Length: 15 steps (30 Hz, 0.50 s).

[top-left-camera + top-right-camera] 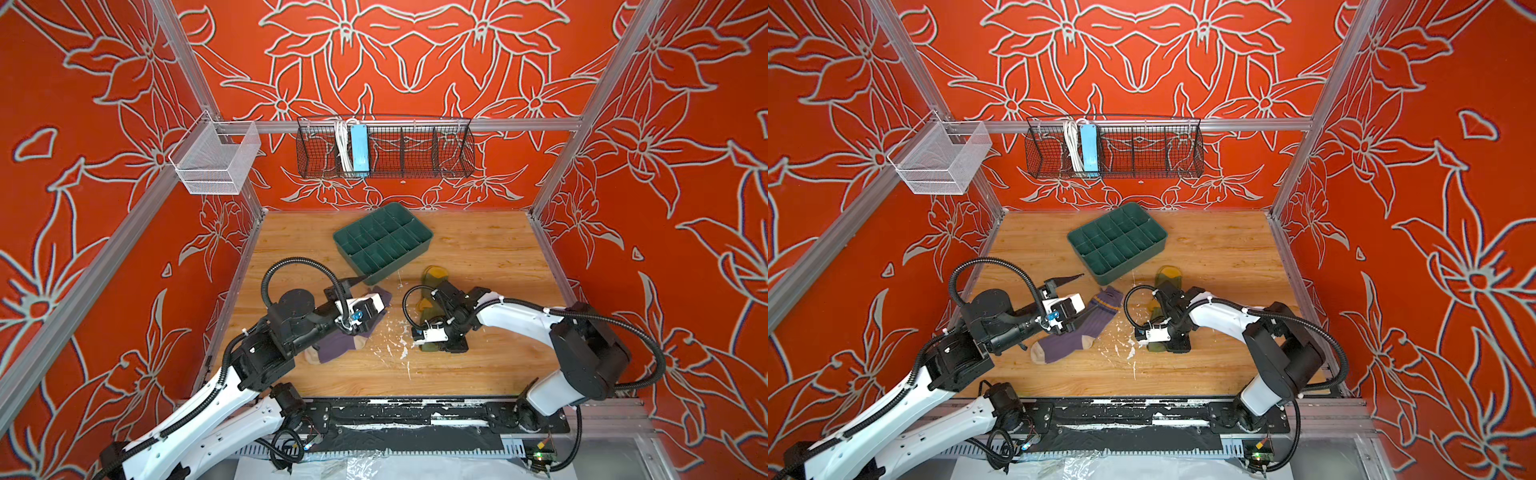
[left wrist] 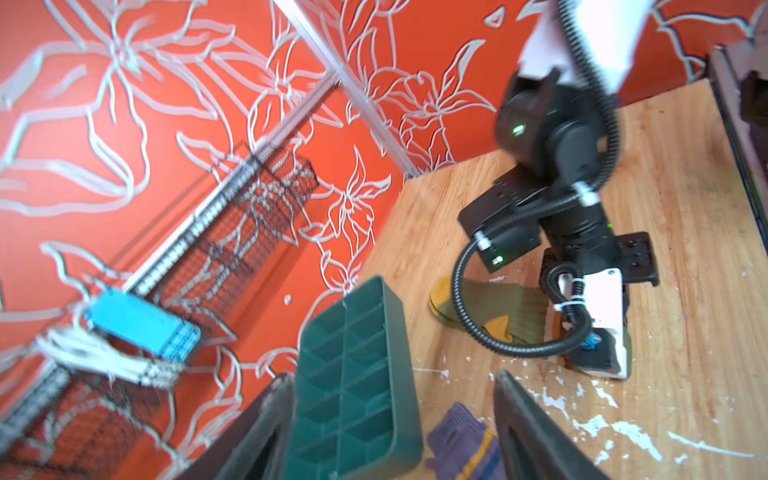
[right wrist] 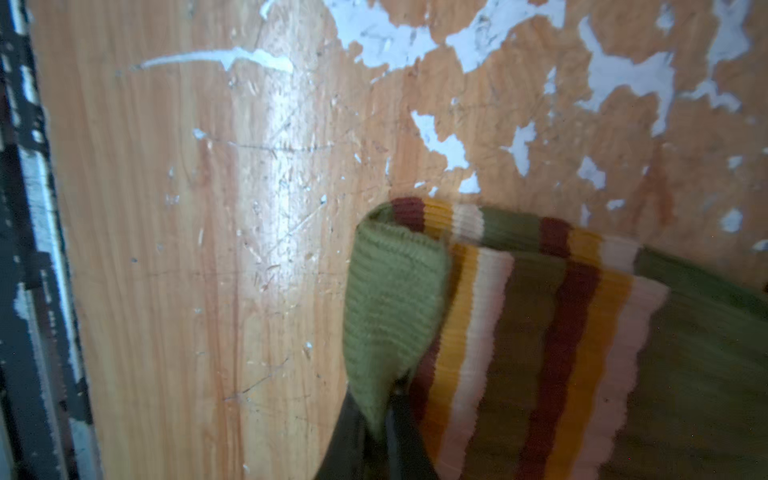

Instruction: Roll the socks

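On the left of the table [image 1: 1225,257], the left gripper [image 2: 392,376] is seen in its wrist view with jaws spread wide, and nothing is pinched. Beyond them the cuff of the purple sock [image 2: 461,436] is seen, with its yellow stripe. In a top view the purple sock [image 1: 1075,338] is shown almost whole. It is laid flat at left-centre, ribbed, with beige toe and heel, its toe near-left and its cuff far-right. In a top view the purple sock [image 1: 336,345] is mostly covered by the left arm.

Just beyond the cuff, the green tray [image 1: 1133,259] is set askew at far-centre.

Right of centre, the olive sock [image 1: 1169,272] is stretched from far to near, its mustard toe at the far end. In both top views the grip is hidden under the wrist. In the right wrist view the right gripper [image 3: 374,399] is shown with jaws pressed together on a lifted fold of the olive cuff. Maroon, mustard and cream bands are seen beside it. The orange heel is shown in the left wrist view.
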### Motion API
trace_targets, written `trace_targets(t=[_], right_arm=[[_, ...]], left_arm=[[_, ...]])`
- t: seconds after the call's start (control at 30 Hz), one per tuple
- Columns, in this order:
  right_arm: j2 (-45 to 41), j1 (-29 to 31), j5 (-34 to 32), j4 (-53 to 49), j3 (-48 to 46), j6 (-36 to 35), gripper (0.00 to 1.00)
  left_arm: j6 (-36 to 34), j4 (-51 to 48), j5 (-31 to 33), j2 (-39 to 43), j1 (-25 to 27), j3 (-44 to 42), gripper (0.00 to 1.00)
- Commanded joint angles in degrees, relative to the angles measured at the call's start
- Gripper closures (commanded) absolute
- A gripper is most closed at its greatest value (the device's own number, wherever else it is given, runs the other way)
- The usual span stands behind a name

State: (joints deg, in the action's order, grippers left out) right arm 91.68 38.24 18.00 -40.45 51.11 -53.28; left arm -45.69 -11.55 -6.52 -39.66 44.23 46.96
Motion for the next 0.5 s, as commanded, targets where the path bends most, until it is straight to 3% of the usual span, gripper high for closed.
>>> trace_targets(t=[0.0,0.13,0.23,0.47], right_arm=[[4.9,-1.5,4.6,-5.0,1.9,0.7,1.00],[8.9,-3.1,6.0,-7.1,5.2,1.2,1.00],[10.7,-3.6,6.5,-7.4,6.1,1.6,1.00],[11.2,-3.9,7.4,-7.1,5.8,2.0,1.00]], left_arm=[[-9.7,-0.3,0.0,-3.5,5.2,-3.1,0.27],[-16.6,9.0,7.7,-8.6,16.2,-10.8,0.29],[-16.8,20.2,10.2,-14.7,21.2,-16.5,0.30],[-13.3,38.7,13.4,-34.5,22.8,-19.6,0.37]])
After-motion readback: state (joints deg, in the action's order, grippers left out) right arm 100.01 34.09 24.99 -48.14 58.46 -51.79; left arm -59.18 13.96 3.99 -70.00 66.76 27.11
